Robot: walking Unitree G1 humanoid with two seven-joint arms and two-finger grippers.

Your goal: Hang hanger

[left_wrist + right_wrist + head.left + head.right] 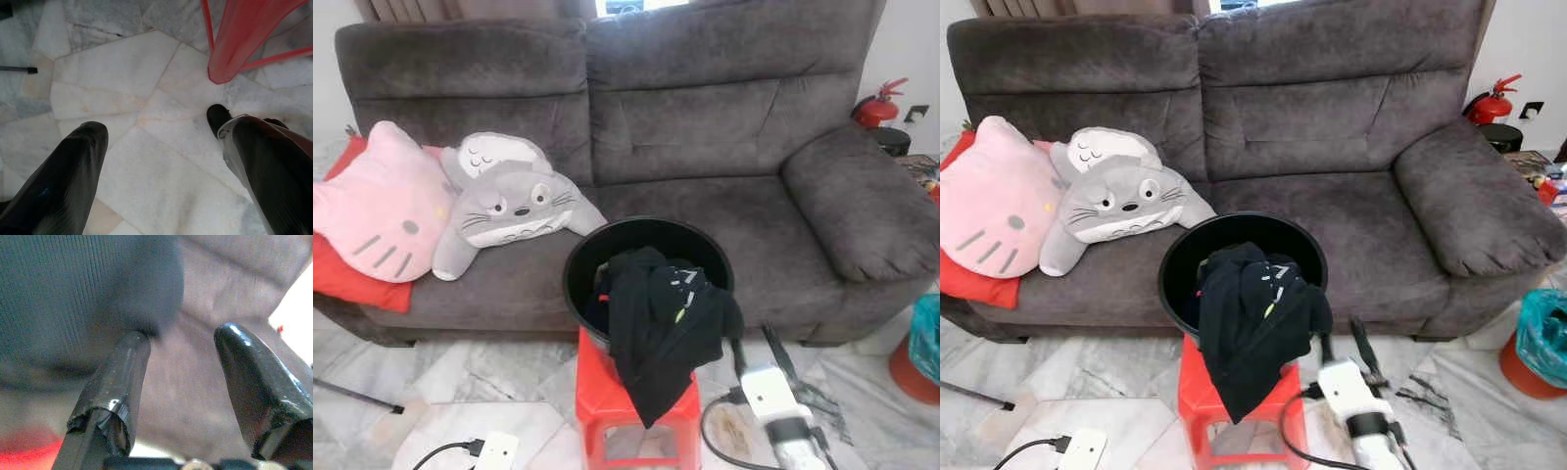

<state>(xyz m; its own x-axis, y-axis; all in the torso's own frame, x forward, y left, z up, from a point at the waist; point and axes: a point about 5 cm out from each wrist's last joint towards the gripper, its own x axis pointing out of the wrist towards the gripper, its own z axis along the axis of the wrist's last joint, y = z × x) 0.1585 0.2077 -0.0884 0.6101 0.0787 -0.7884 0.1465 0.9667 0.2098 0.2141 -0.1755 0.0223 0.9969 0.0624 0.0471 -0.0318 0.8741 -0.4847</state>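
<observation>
A black bucket (576, 266) stands on a red plastic stool (596, 396) in front of the grey sofa (744, 137). Black clothing (661, 323) fills the bucket and drapes over its front rim. My right gripper (759, 354) is low, just right of the bucket, open with nothing between its fingers; in the right wrist view the right gripper (181, 347) faces sofa fabric with the dark bucket close by. My left gripper (156, 125) hangs open above the marble floor beside a leg of the stool (230, 54).
A pink cat cushion (382, 201), a grey plush (504, 201) and a red cushion (342, 279) lie on the sofa's left seat. A black rod (357, 396) lies on the floor. A fire extinguisher (876, 106) and a teal bag (1542, 333) are at the right.
</observation>
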